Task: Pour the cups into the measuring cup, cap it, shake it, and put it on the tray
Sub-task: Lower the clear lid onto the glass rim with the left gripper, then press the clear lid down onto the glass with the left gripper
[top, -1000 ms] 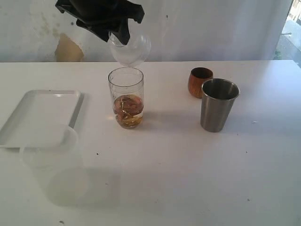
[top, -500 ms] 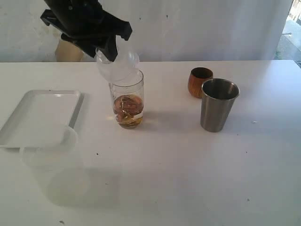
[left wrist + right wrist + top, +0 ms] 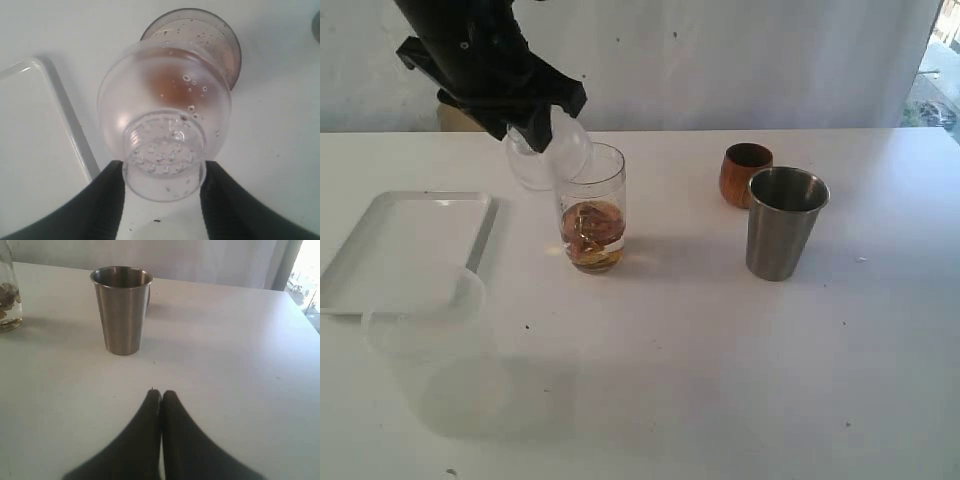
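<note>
The measuring cup (image 3: 592,205) stands upright mid-table with brownish contents at its bottom. My left gripper (image 3: 535,125) is shut on the narrow neck of a clear domed cap (image 3: 550,152), which hangs tilted against the cup's far-left rim. In the left wrist view the cap (image 3: 165,100) sits between the fingers of this gripper (image 3: 164,175) and partly hides the measuring cup (image 3: 225,40) behind it. The steel tumbler (image 3: 785,222) and the brown wooden cup (image 3: 744,173) stand upright to the right. My right gripper (image 3: 161,392) is shut and empty, well above the table short of the steel tumbler (image 3: 121,310).
The tray (image 3: 380,250) lies flat at the left with a wide frosted container (image 3: 425,320) overlapping its near corner. In the left wrist view the tray's rim (image 3: 70,125) runs close beside the cap. The measuring cup (image 3: 7,295) shows at the edge of the right wrist view.
My left gripper has carried the cap down and to the left, from above the measuring cup's mouth to its far-left rim. The right gripper has not moved.
</note>
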Motion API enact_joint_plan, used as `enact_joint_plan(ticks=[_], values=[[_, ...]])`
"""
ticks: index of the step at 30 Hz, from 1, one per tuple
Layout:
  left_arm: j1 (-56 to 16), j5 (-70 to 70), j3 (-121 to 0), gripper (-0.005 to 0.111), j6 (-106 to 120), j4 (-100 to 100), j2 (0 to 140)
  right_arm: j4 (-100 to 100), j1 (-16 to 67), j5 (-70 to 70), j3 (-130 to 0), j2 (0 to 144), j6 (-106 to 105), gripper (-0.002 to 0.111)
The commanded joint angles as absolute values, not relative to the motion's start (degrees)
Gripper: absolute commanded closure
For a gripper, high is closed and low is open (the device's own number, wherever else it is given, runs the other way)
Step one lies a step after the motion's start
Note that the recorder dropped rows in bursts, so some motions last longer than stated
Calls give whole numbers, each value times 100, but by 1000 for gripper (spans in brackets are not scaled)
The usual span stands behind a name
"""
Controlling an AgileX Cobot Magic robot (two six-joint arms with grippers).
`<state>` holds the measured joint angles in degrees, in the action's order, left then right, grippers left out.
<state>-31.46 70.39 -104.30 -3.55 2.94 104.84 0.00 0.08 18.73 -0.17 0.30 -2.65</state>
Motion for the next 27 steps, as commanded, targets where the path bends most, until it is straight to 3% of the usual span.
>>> enact_joint_plan(ticks=[1,27], values=[[-3148,6820,-10470,107,-358,0,10509,0,-20,1833,0,0,-259,108],[-3148,5824,-10470,107,-279,-101,10756,0,-20,1833,0,0,-259,108]])
